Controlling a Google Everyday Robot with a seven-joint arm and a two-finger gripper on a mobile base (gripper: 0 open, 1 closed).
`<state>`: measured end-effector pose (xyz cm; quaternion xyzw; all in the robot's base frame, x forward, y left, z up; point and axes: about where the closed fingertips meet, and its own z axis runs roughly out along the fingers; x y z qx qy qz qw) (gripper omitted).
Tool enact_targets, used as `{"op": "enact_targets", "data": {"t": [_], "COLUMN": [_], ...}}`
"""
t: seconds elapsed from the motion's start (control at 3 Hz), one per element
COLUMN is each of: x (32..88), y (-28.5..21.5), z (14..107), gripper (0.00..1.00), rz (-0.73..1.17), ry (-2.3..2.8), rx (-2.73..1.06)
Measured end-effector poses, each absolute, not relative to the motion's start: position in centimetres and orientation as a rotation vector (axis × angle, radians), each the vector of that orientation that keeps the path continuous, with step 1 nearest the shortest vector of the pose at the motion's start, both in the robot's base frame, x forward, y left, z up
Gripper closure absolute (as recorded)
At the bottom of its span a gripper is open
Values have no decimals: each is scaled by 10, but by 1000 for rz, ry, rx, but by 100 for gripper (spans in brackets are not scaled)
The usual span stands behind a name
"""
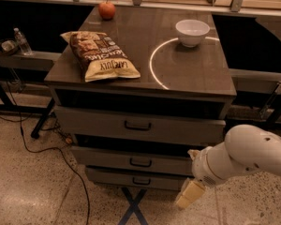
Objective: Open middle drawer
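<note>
The grey cabinet has three stacked drawers. The middle drawer [107, 157] is the second one, a shallow grey front with a small black handle [140, 162]. It looks closed, like the top drawer [98, 122] and the bottom drawer [112, 177]. My gripper [188, 194] hangs at the end of the white arm [246, 156], low at the cabinet's right front corner. It is to the right of the middle drawer's handle, a little below it and apart from it.
On the cabinet top lie a chip bag [102, 55], a red apple [107, 9] and a white bowl [192, 32]. A black cable [47, 153] runs over the floor at the left. Blue tape [133, 205] marks the floor below the cabinet. A water bottle [22, 41] stands far left.
</note>
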<state>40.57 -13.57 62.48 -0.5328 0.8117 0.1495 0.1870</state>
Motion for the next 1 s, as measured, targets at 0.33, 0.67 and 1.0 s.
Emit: {"op": "enact_targets", "data": {"t": [0.33, 0.67, 1.0], "x": [406, 407, 415], "y": [-134, -118, -105], "z": [621, 585, 549], "gripper": [0, 0, 0], "rz": [421, 421, 448], "ry": [2286, 2285, 2268], "rx": [-1498, -1486, -1476]}}
